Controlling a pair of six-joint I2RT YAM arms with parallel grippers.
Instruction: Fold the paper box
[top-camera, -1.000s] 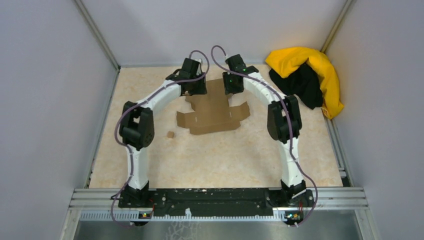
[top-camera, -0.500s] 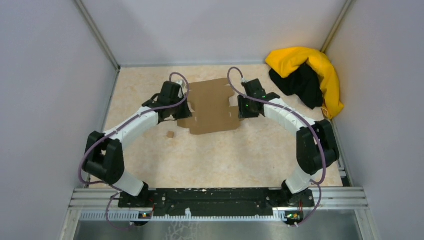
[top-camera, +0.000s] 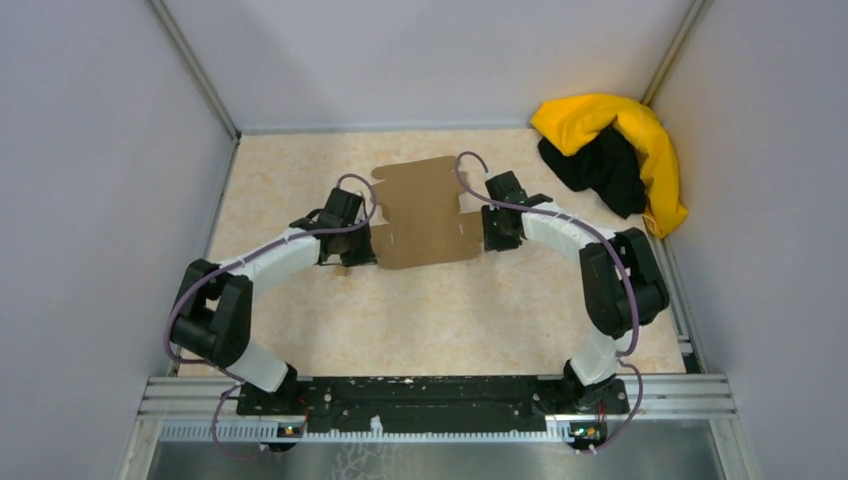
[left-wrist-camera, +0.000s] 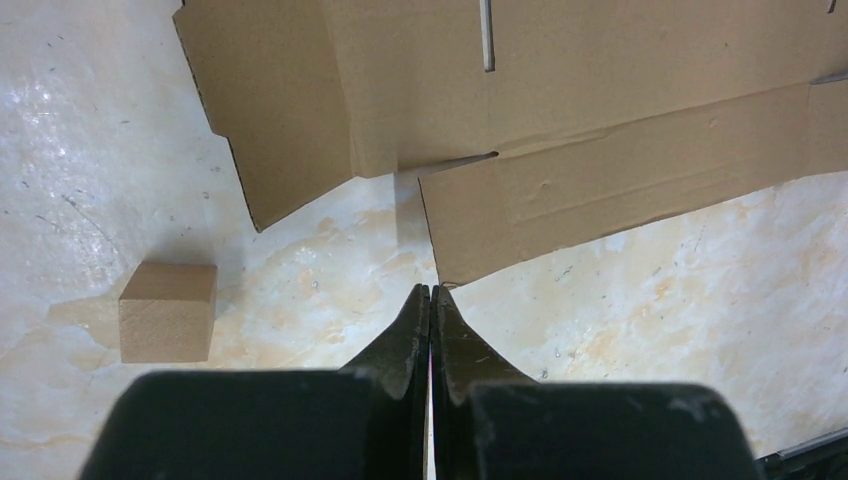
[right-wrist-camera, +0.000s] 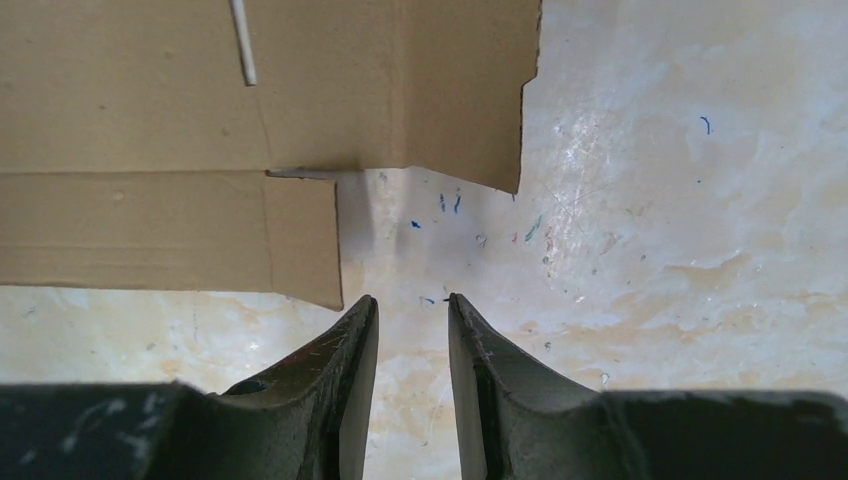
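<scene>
The box (top-camera: 425, 212) is seen lying flat on the table (top-camera: 450, 320). The left gripper (left-wrist-camera: 431, 290) is pinched shut, empty, with the near flap's corner just at 12 o'clock. The right gripper (right-wrist-camera: 412, 300) is held narrow, empty, its flap corner at 9 o'clock, slightly farther.

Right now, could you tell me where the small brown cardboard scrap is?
The scrap sits on the left of the left wrist view, beside the left hand and just clear of the flat brown paper box.

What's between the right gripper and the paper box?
Only bare, speckled table separates the right gripper from the paper box, shown in the right wrist view.
</scene>
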